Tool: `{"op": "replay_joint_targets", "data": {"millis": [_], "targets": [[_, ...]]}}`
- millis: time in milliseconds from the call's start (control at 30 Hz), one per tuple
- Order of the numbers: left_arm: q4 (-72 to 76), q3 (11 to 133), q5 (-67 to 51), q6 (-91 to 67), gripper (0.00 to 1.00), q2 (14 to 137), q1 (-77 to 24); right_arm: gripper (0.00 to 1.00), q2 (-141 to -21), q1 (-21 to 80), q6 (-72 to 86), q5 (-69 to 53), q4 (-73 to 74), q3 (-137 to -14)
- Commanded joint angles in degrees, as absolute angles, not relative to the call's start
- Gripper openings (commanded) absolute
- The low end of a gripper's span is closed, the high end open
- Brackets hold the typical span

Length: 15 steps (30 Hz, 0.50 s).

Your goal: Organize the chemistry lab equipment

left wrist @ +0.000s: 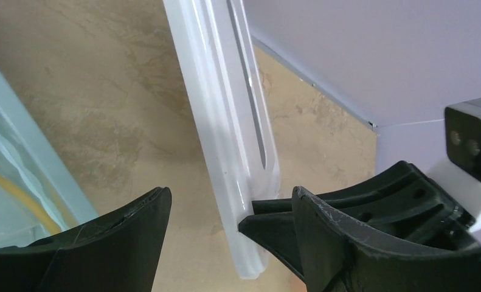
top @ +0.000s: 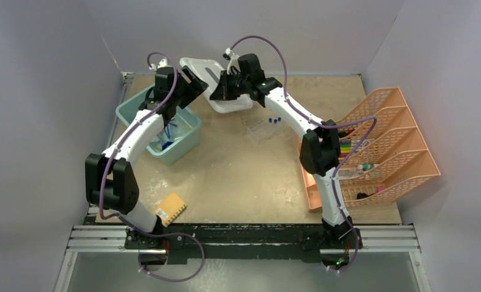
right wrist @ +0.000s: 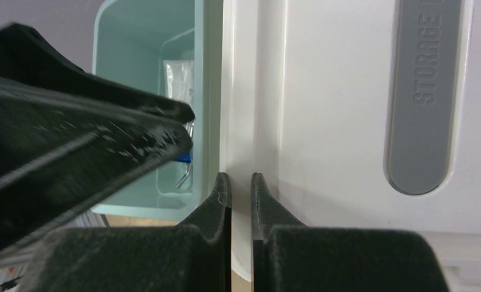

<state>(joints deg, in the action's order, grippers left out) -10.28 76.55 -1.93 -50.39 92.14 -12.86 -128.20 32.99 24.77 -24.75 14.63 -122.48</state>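
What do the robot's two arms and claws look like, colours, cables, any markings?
Both the left arm and right arm have white tubular links joined by chunky black joint housings. A thin purple cable loops loosely along each. The left claw and right claw have curved matte black fingers, scuffed pale at the edges. No markings are visible.

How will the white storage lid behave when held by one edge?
Probably light and fairly stiff: the lid looks like thin moulded plastic. Its rim looks smooth, so it may slip or swing in the right gripper, which pinches only its edge.
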Motion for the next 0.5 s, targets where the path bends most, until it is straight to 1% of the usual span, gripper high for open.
{"op": "replay_joint_targets", "data": {"millis": [0, 267, 467], "targets": [[-4.47, 74.36, 3.71, -51.02, 0.71, 85.94, -12.43, 0.0, -123.93, 33.4, 25.86, -28.54, 10.2, -122.67], [-5.56, 73.72, 3.72, -53.78, 0.73, 87.01, -11.98, 0.0, -121.47, 33.4, 28.95, -32.12, 6.69, -119.27], [-6.52, 73.75, 2.78, -55.97, 0.65, 88.22, -11.95, 0.0, -120.23, 33.4, 31.7, -33.65, 3.3, -117.07]]}}
